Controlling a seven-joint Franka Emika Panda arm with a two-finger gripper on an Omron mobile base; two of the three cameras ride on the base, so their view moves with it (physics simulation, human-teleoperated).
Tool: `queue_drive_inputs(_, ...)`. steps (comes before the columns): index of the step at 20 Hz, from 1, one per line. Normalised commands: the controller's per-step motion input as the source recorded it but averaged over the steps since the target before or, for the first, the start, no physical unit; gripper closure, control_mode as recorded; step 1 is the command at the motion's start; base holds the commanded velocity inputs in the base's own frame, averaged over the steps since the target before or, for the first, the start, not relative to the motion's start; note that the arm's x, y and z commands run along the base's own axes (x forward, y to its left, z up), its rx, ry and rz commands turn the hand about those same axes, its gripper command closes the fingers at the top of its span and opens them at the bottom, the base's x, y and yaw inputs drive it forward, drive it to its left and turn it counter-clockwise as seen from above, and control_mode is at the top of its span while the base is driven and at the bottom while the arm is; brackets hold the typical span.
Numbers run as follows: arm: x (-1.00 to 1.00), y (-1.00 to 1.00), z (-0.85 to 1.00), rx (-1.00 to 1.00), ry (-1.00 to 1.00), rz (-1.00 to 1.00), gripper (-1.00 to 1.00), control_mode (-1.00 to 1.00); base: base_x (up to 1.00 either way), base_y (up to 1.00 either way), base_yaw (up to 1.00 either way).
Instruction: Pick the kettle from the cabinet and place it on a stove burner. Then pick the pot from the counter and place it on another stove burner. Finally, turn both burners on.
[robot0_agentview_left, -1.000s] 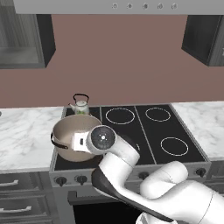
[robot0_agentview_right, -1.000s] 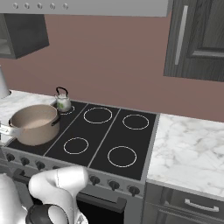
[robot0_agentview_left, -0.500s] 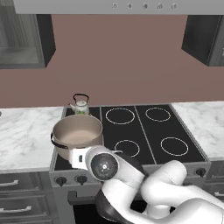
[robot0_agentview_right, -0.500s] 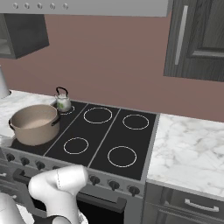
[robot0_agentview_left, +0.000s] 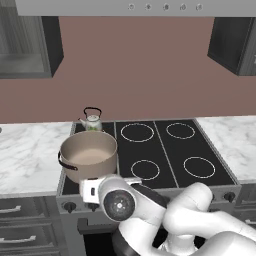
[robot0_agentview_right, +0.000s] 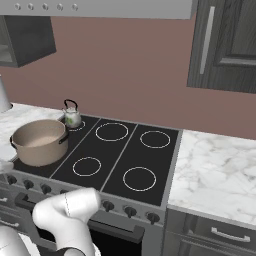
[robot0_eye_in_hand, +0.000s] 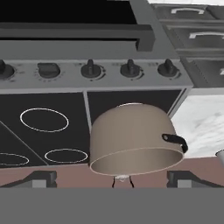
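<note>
- Pot (robot0_agentview_left: 89, 155): tan-beige, no lid, seated on the front left corner of the black glass cooktop (robot0_agentview_left: 170, 152), dark side handle toward its left edge.
- Kettle (robot0_agentview_left: 92, 120): small, white, arched black handle, upright at the cooktop's back left corner, just behind the pot.
- Burners (robot0_agentview_left: 137, 132): four white rings showing, all bare.
- Table (robot0_agentview_left: 27, 150): white marble with grey veining, flanking the cooktop at both sides.
- Cabinet (robot0_agentview_left: 233, 44): dark grey, on the wall at upper right.
- Arm (robot0_agentview_left: 150, 215): white, folded low before the cooktop's front edge.
</note>
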Motion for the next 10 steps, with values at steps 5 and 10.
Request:
queue_drive_inputs(5,-0.01,0.04,-0.26,-0.03,-0.04,0.02,-1.0,-1.0,0.0,0.0,0.0)
queue_drive_inputs(10,-0.04,0.06,-0.32,-0.02,-0.13,0.01,-1.0,-1.0,0.0,0.0,0.0)
